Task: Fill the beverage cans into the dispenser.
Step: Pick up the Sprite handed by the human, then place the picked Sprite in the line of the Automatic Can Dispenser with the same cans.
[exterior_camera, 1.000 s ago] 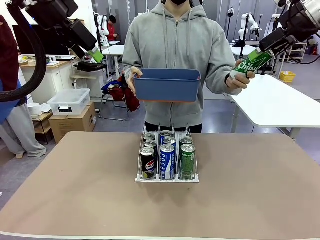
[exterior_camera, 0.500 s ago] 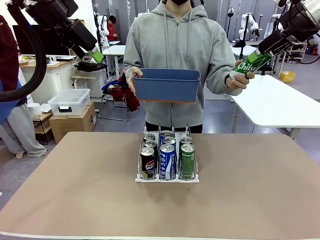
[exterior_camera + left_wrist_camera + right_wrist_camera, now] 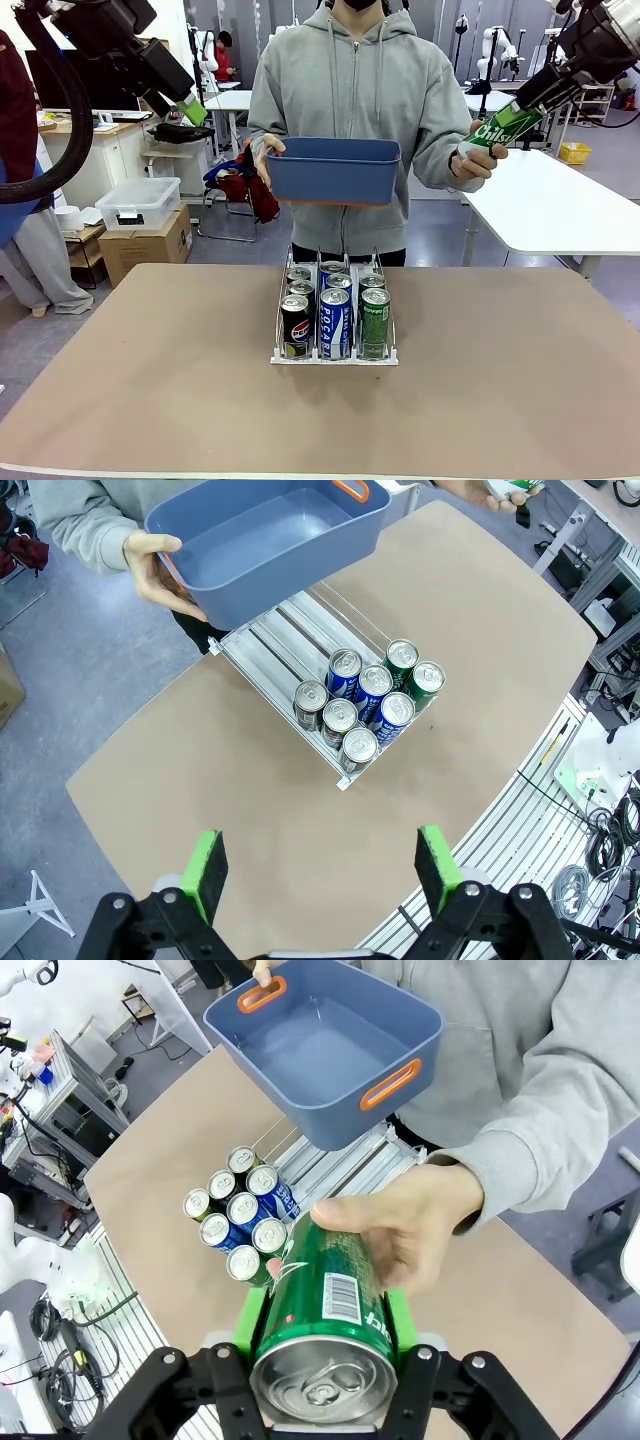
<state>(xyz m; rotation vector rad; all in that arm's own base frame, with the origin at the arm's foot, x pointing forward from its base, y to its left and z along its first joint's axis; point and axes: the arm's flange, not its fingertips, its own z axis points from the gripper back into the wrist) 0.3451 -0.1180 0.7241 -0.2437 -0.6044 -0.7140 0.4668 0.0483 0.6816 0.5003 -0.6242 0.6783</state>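
Brown laminate worktop (image 3: pixel 150 380) carries the low three-lane dispenser (image 3: pixel 335 357) of thin clear rails on a white base, near the centre in the front view. Eight slim aluminium cans stand upright in its lanes: a black Pepsi-logo can (image 3: pixel 295 326) leads the left lane, a blue white-lettered can (image 3: pixel 334 323) the middle lane, and a green white-lettered can (image 3: pixel 375 322) the right lane. Behind the worktop, a person in a grey hooded top holds a blue plastic tub (image 3: pixel 334 168) in one hand (image 3: pixel 262 158). The other hand (image 3: pixel 478 158) grasps the lower end of a tilted green can (image 3: pixel 497 130). The right end effector (image 3: pixel 528 106) is clamped on that can's upper end, well above the worktop. The left end effector (image 3: pixel 190 110) hangs high at the far left, its jaws apart and holding nothing.

Left wrist view: the green pads (image 3: pixel 207 870) stand wide apart above the worktop edge. The dispenser (image 3: pixel 265 660) lies beyond them with its cans (image 3: pixel 372 708) grouped at the near end. The tub (image 3: pixel 265 545) sits over the far end.

Right wrist view: the green can (image 3: pixel 328 1305) sits between the green pads (image 3: pixel 400 1322), silver top toward the camera. The person's fingers (image 3: pixel 400 1222) wrap its far end. The tub (image 3: pixel 325 1045) and the dispenser (image 3: pixel 345 1165) lie below.
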